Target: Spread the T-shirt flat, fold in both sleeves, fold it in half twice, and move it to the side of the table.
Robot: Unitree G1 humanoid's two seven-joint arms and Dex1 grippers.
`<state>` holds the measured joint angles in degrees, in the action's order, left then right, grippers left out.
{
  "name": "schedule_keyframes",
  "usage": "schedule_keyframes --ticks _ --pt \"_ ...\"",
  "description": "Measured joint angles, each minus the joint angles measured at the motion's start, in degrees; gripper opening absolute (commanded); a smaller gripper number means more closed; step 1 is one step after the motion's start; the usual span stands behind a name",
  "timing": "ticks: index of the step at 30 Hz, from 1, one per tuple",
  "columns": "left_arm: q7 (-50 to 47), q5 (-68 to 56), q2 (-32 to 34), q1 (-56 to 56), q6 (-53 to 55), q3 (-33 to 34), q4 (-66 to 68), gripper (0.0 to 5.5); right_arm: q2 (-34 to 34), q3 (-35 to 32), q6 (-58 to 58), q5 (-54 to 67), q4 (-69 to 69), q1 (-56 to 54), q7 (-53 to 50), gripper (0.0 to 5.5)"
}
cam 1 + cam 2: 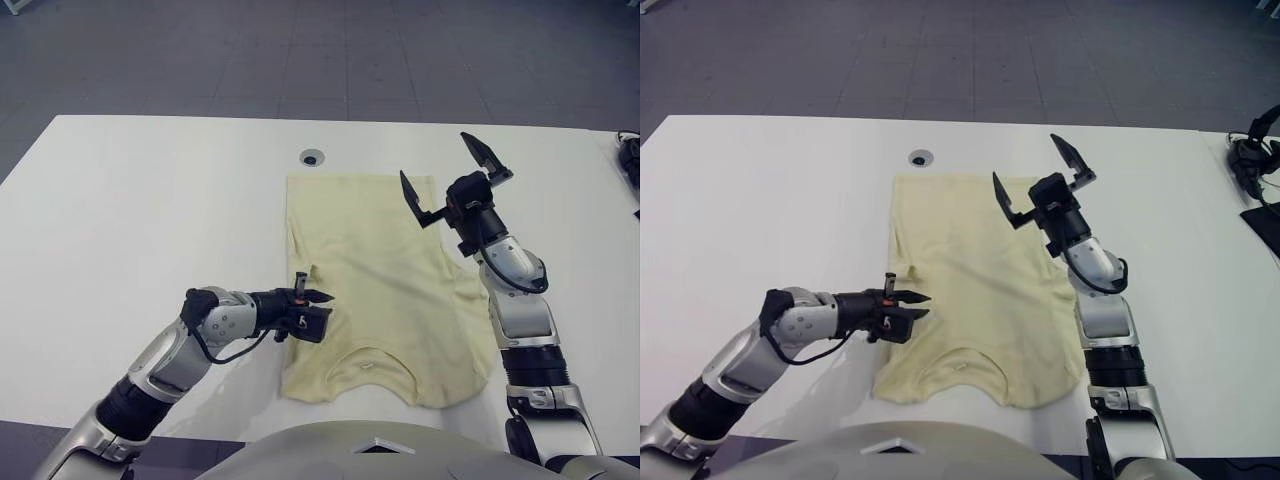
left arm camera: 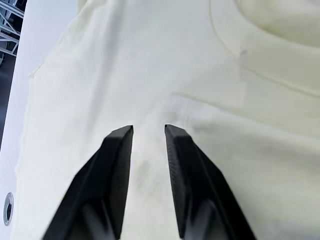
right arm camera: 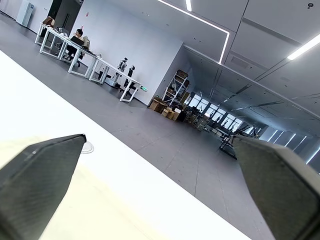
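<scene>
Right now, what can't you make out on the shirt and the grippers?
T-shirt, left edge: in the head views the left gripper covers it, so its fold is hidden.
Left wrist view: whether the open fingers touch the cloth cannot be told.
Right wrist view: the right gripper faces the room, and the shirt is mostly cut off at the frame edge.
Round fitting in the table: too small to identify.
</scene>
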<state>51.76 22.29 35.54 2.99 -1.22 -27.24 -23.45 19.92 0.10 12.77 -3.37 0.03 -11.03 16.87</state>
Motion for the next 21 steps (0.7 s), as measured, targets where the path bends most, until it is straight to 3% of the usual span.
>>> schedule_keyframes --ticks 7,15,18,21 --pt "-1.96 -3.69 -3.52 0.22 1.91 0.77 -0.94 2.99 0.04 0.01 0.0 -0.02 0.0 0.0 0.05 5.4" --pt "-12.64 -9.81 -8.5 1.49 7.65 13.23 0.57 4.32 0.83 -1.27 -0.21 0.98 0.58 -0.4 0.68 5.4" --pt "-17.79 -11.31 -10.78 1.57 8.92 17.6 1.18 4.82 3.38 -4.21 -3.49 5.12 -0.03 -0.82 3.71 5.4" --pt "-23.06 -14.33 -14.73 1.71 10.44 21.73 0.93 5.3 11.28 -6.86 -8.56 9.9 -1.85 0.55 12.97 5.4"
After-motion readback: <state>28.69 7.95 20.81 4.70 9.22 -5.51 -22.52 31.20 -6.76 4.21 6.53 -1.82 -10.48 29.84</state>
